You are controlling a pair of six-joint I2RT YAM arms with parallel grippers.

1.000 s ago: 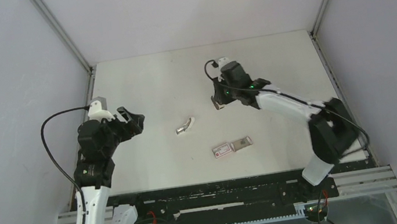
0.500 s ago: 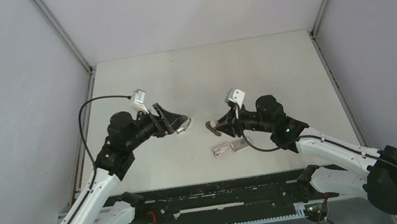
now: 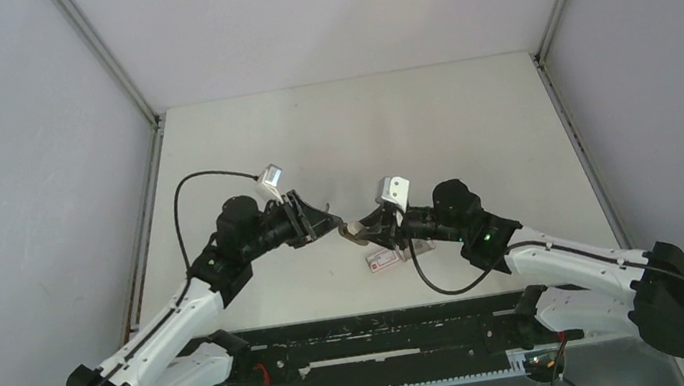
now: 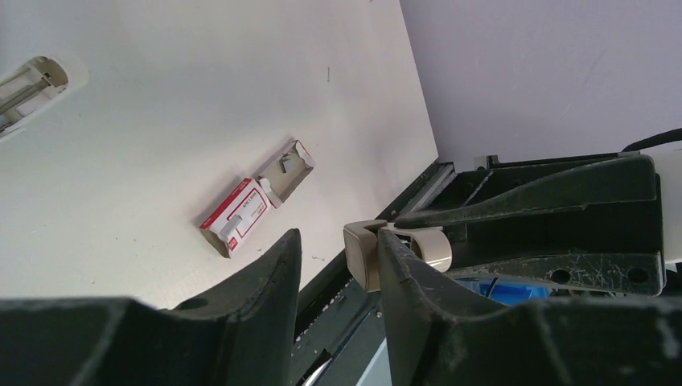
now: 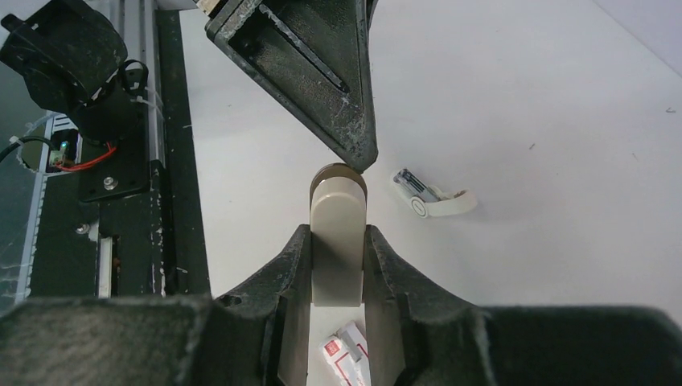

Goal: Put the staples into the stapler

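My right gripper [image 5: 338,233] is shut on a cream plastic piece with a rounded end [image 5: 338,241] and holds it above the table; in the top view the gripper [image 3: 356,231] is at mid-table. My left gripper [image 4: 336,237] is open. One fingertip [image 5: 358,153] touches the top of the cream piece [image 4: 366,253]; the gripper also shows in the top view [image 3: 330,223]. The white stapler [image 5: 434,197] lies open on the table with its metal inner arm showing, also in the left wrist view [image 4: 32,84]. A small grey bit [image 4: 287,163] lies in the tan tray; I cannot tell whether it is the staples.
The pinkish-red-and-white box [image 4: 241,215] lies on the table with its tan tray [image 4: 299,173] pulled out, just below my right gripper [image 3: 383,259]. The black rail of the arm bases [image 3: 377,327] runs along the near table edge.
The left arm has swung in from the side to the middle of the table. The right gripper kept its piece, and the two grippers now meet tip to tip above the box.
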